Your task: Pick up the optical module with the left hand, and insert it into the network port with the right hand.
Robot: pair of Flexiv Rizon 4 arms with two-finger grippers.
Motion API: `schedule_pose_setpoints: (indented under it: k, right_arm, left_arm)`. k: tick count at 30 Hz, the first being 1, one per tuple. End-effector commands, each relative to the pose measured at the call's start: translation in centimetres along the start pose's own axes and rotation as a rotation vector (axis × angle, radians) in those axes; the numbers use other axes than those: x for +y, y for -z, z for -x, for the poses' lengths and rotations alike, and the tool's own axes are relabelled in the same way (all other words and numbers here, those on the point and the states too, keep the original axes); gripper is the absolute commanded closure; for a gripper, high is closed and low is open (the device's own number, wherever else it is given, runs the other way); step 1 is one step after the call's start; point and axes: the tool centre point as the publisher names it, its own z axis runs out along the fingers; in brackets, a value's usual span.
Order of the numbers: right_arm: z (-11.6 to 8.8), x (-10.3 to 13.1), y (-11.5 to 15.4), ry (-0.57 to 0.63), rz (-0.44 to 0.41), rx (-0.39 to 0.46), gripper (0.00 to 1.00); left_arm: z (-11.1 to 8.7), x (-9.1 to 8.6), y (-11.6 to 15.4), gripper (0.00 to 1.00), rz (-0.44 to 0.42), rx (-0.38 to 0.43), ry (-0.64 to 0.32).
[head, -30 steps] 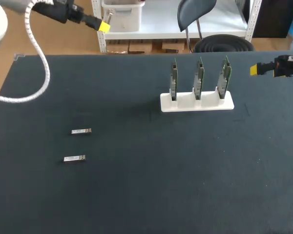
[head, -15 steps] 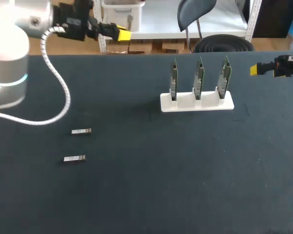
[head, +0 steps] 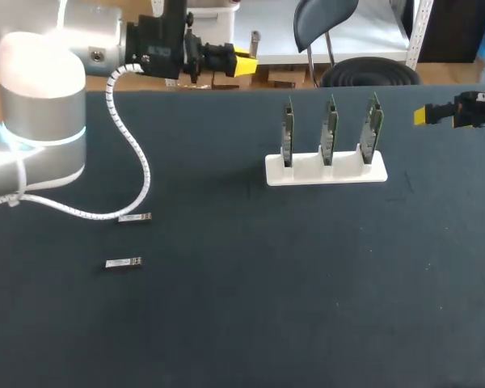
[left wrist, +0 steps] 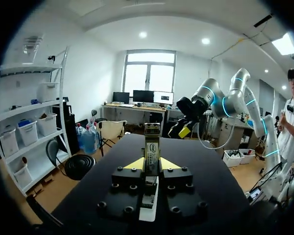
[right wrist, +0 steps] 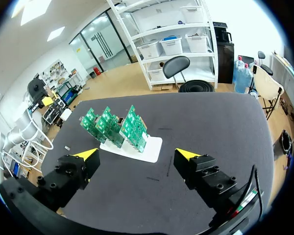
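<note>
- One optical module is clamped in the left jaws, with both yellow tips against its sides. It stands crosswise to the fingers and sticks up past them, held in the air at the counter's far edge, about 12 o'clock.
- Two more lie flat at 9 o'clock: the far loose module and the near loose module, near each other but not touching.
- Right jaws are spread wide with nothing in them, parked at 2 o'clock, off the rack's right end.
- Rack: white base at 1 o'clock with three slots, one upright green board in each: left board, middle board, right board. Ports are too small to make out.
- Stage, as I judge it: pick is done, handover to the right arm is next, then insertion.
- Risks:
  - A good length of module shows beyond the left tips, but the right jaws may still grab short. It could then drop or twist at release.
  - Any twist means it meets the port skewed.
  - The boards only stand in their slots, so an off-axis push could tip a board or slide the rack.
  - The left arm's white cable hangs right by the far loose module, and a swing could drag it.
</note>
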Motion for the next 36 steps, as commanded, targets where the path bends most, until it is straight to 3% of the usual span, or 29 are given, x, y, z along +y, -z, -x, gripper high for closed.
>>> schedule_pose_setpoints:
  k: [1, 16, 36]
  right_arm:
    - [0.0, 0.0, 0.0, 0.0, 0.0, 0.0, 0.0]
    - [0.0, 0.0, 0.0, 0.0, 0.0, 0.0, 0.0]
    - [0.0, 0.0, 0.0, 0.0, 0.0, 0.0, 0.0]
  left_arm:
    - [-0.4, 0.5, -1.2, 1.0, -0.023, -0.021, 0.007]
    - [-0.7, 0.3, -4.6, 1.0, -0.115, -0.02, 0.006]
    - [-1.4, 0.8, -6.7, 1.0, -0.114, -0.059, 0.027]
